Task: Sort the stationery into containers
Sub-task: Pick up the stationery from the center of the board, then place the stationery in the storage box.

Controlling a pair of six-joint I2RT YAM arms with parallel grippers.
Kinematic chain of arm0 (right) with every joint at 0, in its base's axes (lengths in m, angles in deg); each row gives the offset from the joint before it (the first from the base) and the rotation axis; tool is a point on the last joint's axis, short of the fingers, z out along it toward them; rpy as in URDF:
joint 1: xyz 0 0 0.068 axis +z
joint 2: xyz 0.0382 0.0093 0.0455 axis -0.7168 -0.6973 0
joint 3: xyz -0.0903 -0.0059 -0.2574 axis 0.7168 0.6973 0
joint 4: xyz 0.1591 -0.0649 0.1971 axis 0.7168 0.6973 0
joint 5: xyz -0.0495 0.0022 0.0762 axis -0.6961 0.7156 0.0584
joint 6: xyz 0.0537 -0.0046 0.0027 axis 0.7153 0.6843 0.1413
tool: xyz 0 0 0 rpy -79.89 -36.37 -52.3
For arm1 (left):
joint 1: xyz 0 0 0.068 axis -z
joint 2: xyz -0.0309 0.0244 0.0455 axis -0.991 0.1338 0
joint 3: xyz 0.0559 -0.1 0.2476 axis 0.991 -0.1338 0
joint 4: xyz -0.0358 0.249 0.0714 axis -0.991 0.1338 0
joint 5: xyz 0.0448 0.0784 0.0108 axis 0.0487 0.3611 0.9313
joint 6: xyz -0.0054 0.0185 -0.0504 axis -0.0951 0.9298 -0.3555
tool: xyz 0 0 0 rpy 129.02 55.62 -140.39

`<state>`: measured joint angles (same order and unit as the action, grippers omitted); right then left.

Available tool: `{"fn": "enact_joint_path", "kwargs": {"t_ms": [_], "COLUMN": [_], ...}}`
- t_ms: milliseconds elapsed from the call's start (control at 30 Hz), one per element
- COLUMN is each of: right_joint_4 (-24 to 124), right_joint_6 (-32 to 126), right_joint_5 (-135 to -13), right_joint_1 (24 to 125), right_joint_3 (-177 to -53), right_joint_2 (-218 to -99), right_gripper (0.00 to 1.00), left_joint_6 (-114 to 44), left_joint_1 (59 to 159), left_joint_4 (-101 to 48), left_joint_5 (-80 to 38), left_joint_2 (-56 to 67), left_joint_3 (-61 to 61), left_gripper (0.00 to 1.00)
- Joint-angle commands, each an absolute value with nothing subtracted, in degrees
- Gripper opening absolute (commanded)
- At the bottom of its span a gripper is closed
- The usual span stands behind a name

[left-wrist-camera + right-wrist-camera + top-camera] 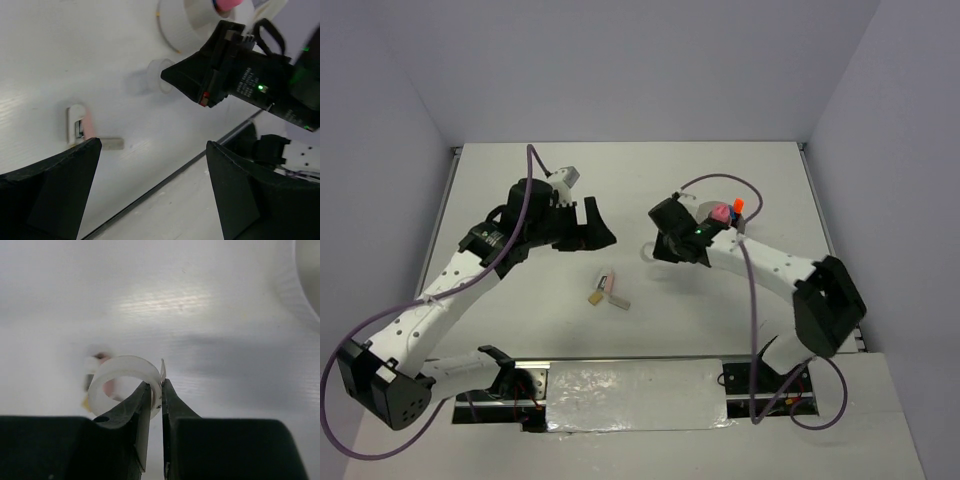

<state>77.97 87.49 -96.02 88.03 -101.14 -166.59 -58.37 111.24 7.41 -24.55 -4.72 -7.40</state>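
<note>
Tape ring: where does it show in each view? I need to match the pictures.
Top external: tape ring near centre, at the tip of the right gripper.
Left wrist: upper middle, at the same gripper's tip.
Right wrist: lower left of centre, its rim pinched in the gripper.
Shared landmark: pink eraser, lying on the table; at left in the left wrist view, blurred behind the ring in the right wrist view.

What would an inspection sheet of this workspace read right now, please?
Surface: white table.
Job's things: white tub holds pink cylinder and orange-tipped marker; pink eraser and tan piece lie mid-table.
Clutter: nothing seen.
Grippers: left gripper open, empty; right gripper shut on tape ring.
Cables: purple cables along both arms.
Surroundings: plain walls.
</note>
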Motion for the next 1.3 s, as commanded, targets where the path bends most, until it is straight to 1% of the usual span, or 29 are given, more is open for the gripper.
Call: {"fn": "enact_joint_path", "kwargs": {"t_ms": [0,67,133,167,267,367,400,433,533,733,800,833,867,900,933,967,1000,1067,1100,1133,1167,1200,1267], "right_joint_4": [77.74,79.52,80.22,80.31,82.85,84.7,84.8,84.62,84.8,85.41,85.15,84.97,84.88,84.8,84.54,83.58,82.7,80.24,80.31,80.57,82.14,83.2,86.01], "right_joint_6": [87.56,87.38,87.9,87.64,87.2,86.68,86.5,86.41,86.06,85.8,85.53,85.44,85.36,85.36,85.18,85.18,85.01,84.39,84.48,84.56,85.43,86.14,86.67], "right_joint_5": [-97.33,-97.86,-98.21,-98.99,-100.4,-101.81,-102.34,-102.26,-102.08,-101.99,-101.82,-101.47,-101.38,-101.2,-100.68,-100.5,-100.41,-100.15,-100.06,-99.8,-99.27,-99.27,-99.53], "right_joint_1": [89.12,89.82,90.44,91.05,92.45,93.34,93.69,93.78,94.21,94.83,94.83,94.83,94.83,94.83,94.83,94.83,94.92,94.57,94.22,93.87,91.78,90.71,86.77], "right_joint_3": [-104.54,-105.52,-105.61,-105.7,-108.5,-111.76,-112.37,-112.55,-114.13,-116.59,-116.95,-117.04,-117.21,-117.21,-117.04,-116.34,-115.81,-113.88,-113.52,-113.35,-112.65,-112.12,-109.85], "right_joint_2": [-159.76,-157.92,-156.25,-154.68,-153.78,-153.7,-153.17,-152.99,-152.81,-153.17,-153.17,-153.25,-153.25,-153.34,-152.91,-152.38,-151.59,-149.14,-148.51,-147.99,-146.33,-145.18,-140.11], "right_gripper": [0.05,0.05,0.05,0.05,0.06,0.06,0.06,0.06,0.06,0.07,0.07,0.07,0.08,0.08,0.12,0.13,0.15,0.24,0.31,0.54,0.82,0.99,1.0], "left_joint_6": [-67.65,-69.94,-70.22,-70.74,-72.32,-73.46,-73.64,-73.73,-73.56,-72.68,-72.76,-72.94,-73.12,-73.2,-72.94,-72.68,-72.5,-71.63,-70.4,-69.26,-67.6,-63.06,-57.67], "left_joint_1": [110.88,110.88,110.88,110.88,110.88,110.88,110.88,110.88,110.88,110.88,110.88,110.96,110.88,110.88,110.88,110.88,110.88,110.88,110.88,110.96,111.05,111.14,111.66], "left_joint_4": [-7.94,-11.64,-12.27,-13.92,-16.57,-19.65,-19.91,-20.18,-20.35,-19.13,-19.65,-20.0,-21.05,-21.49,-21.76,-22.63,-23.16,-26.04,-27.64,-28.87,-29.49,-27.58,-24.24], "left_joint_5": [-33.71,-35.04,-35.74,-37.13,-38.98,-40.13,-40.22,-40.57,-41.01,-40.75,-40.93,-41.54,-41.89,-42.15,-42.85,-43.64,-44.35,-45.66,-46.8,-47.95,-49.61,-49.98,-49.81], "left_joint_2": [-3.6,-2.2,-0.27,0.18,1.06,2.02,2.55,2.9,3.61,5.01,5.36,5.37,5.63,6.15,6.51,7.64,8.17,9.66,10.2,10.64,12.21,13.27,16.77], "left_joint_3": [-10.14,-9.97,-9.18,-9.18,-9.79,-10.58,-10.67,-10.76,-11.2,-10.5,-10.41,-10.32,-10.32,-10.15,-9.45,-9.01,-8.57,-7.07,-6.29,-5.67,-4.71,-1.39,2.84], "left_gripper": [0.99,0.99,0.98,0.95,0.92,0.85,0.8,0.78,0.75,0.75,0.65,0.57,0.37,0.23,0.11,0.0,0.0,0.0,0.0,0.0,0.0,0.0,0.0]}}
